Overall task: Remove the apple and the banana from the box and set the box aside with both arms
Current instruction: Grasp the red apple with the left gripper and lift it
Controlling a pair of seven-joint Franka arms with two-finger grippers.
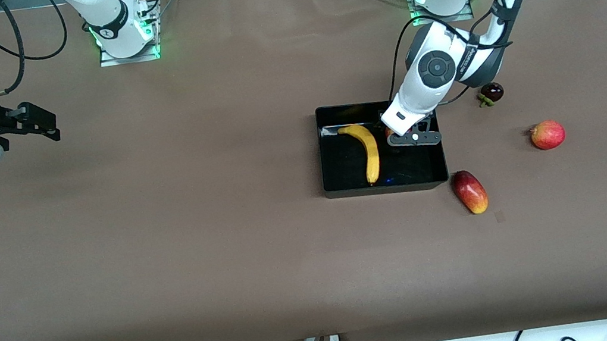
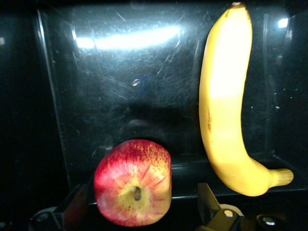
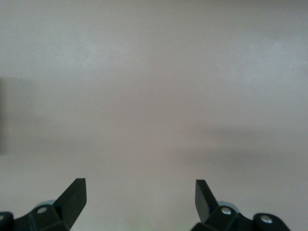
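The black box [image 1: 385, 186] sits on the table toward the left arm's end. Inside it lies the yellow banana [image 1: 370, 151], curved along the glossy floor [image 2: 125, 91]. In the left wrist view the banana [image 2: 224, 106] lies beside a small red apple [image 2: 134, 183] with pale yellow streaks. My left gripper [image 1: 414, 138] is still above the box and open, one finger [image 2: 208, 204] on each side of the apple with a gap showing, so nothing is gripped. My right gripper [image 1: 45, 126] waits open over bare table at the right arm's end, and it [image 3: 139, 197] holds nothing.
On the table beside the box, toward the left arm's end, are a dark purple round fruit [image 1: 491, 92], a round red fruit [image 1: 547, 134], and an oblong red-yellow fruit [image 1: 470, 192] nearer the front camera. Cables run along the table's front edge.
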